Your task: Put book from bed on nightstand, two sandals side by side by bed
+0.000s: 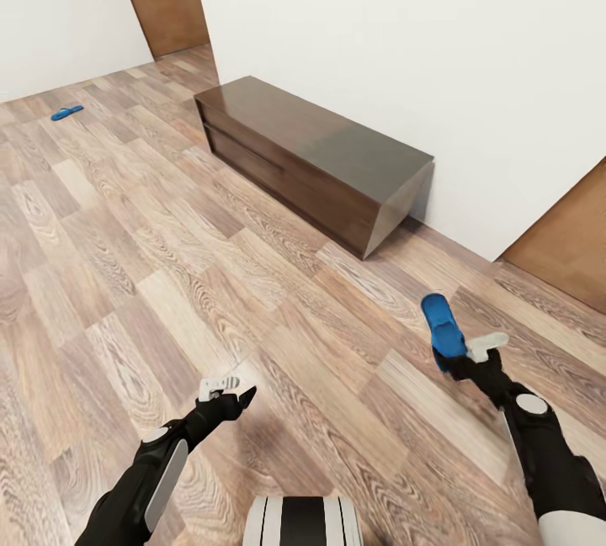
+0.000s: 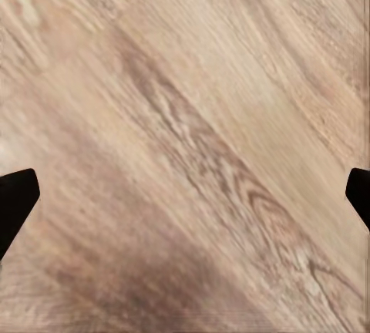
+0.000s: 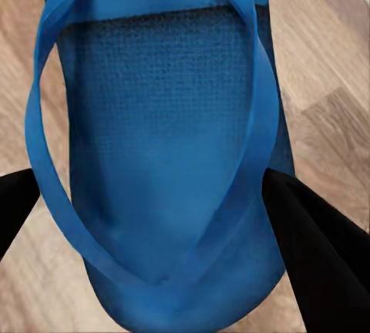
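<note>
sandal (image 1: 441, 326) one is clamped in the right gripper (image 1: 461, 354) at the lower right of the head view, held above the floor (image 1: 126, 260); the right wrist view shows its strap between the jaws. sandal two (image 1: 66, 113) lies far off at the upper left. left gripper (image 1: 229, 393) hangs spread and empty. pairing both sandals and moving the book seem left to do.

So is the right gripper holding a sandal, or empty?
Holding one: the right gripper is shut on a blue sandal, lifted off the floor; its fingers flank the sole.
</note>
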### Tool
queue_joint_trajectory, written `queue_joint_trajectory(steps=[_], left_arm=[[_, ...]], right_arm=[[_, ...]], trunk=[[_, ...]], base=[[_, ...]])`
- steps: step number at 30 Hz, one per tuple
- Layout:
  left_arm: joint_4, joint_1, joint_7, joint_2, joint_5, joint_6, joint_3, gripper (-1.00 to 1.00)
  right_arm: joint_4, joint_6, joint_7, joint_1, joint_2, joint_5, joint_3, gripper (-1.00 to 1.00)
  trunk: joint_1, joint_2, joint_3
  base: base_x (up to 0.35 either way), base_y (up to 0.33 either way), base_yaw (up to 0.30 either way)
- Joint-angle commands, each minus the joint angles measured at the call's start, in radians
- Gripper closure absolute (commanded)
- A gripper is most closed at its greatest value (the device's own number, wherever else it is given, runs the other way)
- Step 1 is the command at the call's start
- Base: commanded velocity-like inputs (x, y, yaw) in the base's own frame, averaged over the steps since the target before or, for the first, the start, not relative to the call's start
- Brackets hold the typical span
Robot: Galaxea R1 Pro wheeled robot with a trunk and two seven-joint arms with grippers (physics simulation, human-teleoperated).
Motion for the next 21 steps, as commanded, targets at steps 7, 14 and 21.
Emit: queue_joint_trajectory(steps=[7,14,21], left_arm=[[-0.019,0.000,-0.002,0.001,0.011,0.010,0.001,-1.00],[-0.020,0.000,-0.002,0.001,0.011,0.010,0.001,-1.00],[-0.020,0.000,-0.002,-0.001,0.011,0.010,0.001,-1.00]], right_arm=[[0.184,0.019,0.021,0.005,0.005,-0.356,-0.003,1.00],[0.208,0.009,0.023,0.009,0.006,-0.370,-0.002,1.00],[0.209,0.009,0.023,0.009,0.006,-0.370,-0.002,1.00]], trunk=[[-0.003,0.001,0.026],[-0.006,0.003,0.054],[-0.010,0.005,0.081]], base=[[0.000,0.000,0.000],[0.000,0.000,0.000],[0.000,0.000,0.000]])
